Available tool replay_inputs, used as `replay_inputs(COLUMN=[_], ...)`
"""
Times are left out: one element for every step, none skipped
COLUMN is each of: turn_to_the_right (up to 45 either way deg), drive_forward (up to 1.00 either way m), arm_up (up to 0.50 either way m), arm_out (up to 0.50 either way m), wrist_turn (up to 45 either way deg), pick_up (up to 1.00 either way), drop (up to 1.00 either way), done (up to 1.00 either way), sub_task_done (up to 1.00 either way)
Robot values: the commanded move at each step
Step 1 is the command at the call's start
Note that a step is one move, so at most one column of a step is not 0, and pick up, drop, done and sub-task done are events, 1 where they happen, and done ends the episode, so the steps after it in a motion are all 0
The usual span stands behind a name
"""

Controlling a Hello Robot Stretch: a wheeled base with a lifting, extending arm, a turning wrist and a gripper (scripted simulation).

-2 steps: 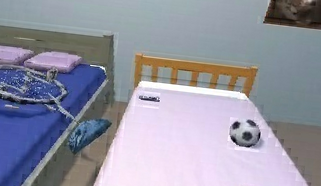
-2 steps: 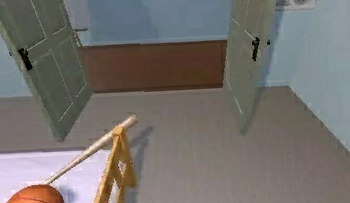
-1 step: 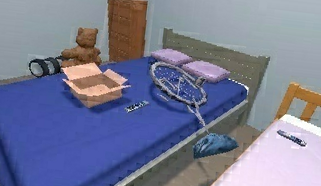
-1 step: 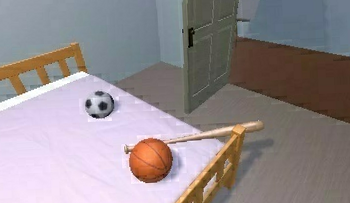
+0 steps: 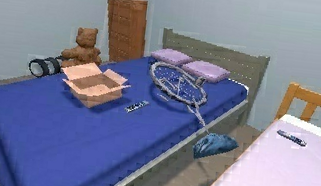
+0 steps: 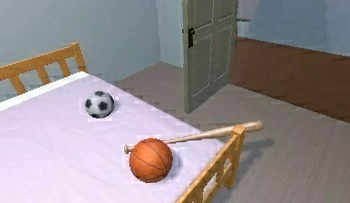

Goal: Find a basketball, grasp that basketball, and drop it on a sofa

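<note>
You had the basketball (image 6: pixel 151 159) low and centre in the arm side view, on the white bed (image 6: pixel 45 146), a bat (image 6: pixel 200 136) just behind it. You couldn't tell how the gripper's fingers stood.

The forward view looks down over a blue bed (image 5: pixel 43 138); the arm side view crosses a near pale bed (image 6: pixel 45 146) (shared, at the forward view's right edge).

A bed (image 5: pixel 53 134) with a blue cover held an open cardboard box (image 5: pixel 94 82), a teddy bear (image 5: pixel 83 47), a unicycle (image 5: pixel 177 84) and two lilac pillows (image 5: pixel 207 70). A wooden dresser (image 5: pixel 126 27) stood in the corner behind. The unicycle's blue saddle stuck out past the bed's edge.
</note>
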Motion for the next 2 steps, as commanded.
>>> replay_inputs(turn_to_the_right=[0.0, 0.0], drive_forward=[0.0, 0.0], arm_up=[0.12, 0.0], arm_out=[0.0, 0.36], wrist_turn=[0.0, 0.0], pick_up=[0.0, 0.0], drop=[0.0, 0.0], done=[0.0, 0.0], sub_task_done=[0.0, 0.0])
